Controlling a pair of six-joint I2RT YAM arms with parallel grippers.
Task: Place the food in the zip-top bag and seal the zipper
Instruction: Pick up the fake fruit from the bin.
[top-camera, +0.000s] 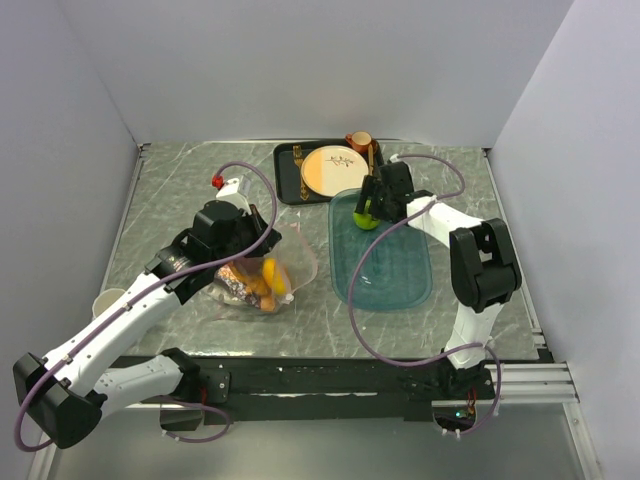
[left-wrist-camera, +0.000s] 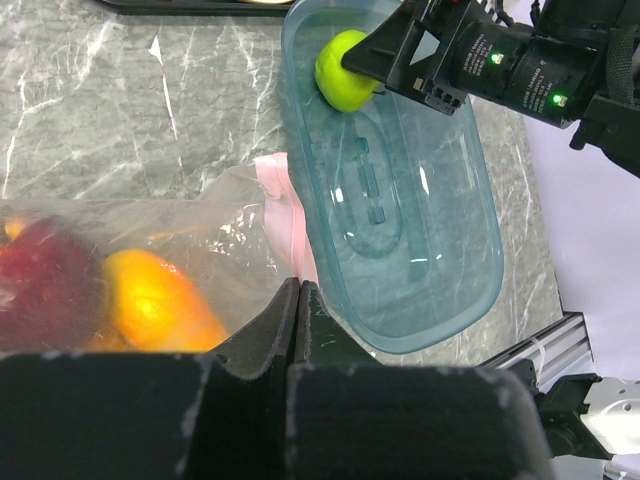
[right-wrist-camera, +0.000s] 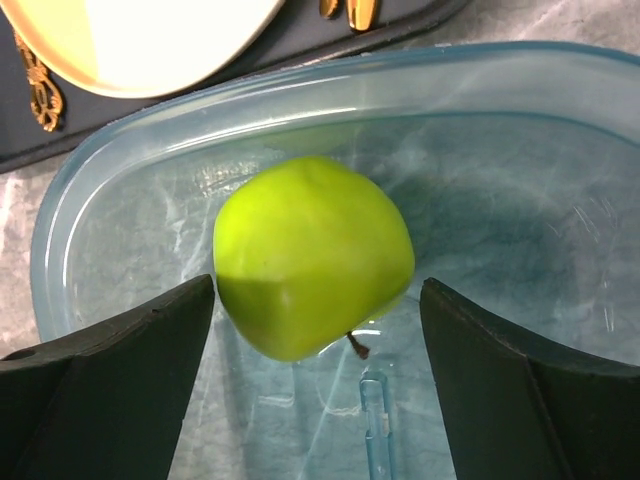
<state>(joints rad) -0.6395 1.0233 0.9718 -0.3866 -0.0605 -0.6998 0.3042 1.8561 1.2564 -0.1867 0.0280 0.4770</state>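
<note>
Right gripper (right-wrist-camera: 315, 288), jaws wide, straddles the green apple (right-wrist-camera: 300, 240) in the teal tray (right-wrist-camera: 90, 190), stem sticking out between the fingers. Left gripper (left-wrist-camera: 297, 295) is closed at the edge of the zip-top bag (left-wrist-camera: 200, 215).

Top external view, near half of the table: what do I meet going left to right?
pale cup → zip-top bag with food inside → teal tray. The black tray farther back is left out, since it spans across both the bag and the teal tray.
</note>
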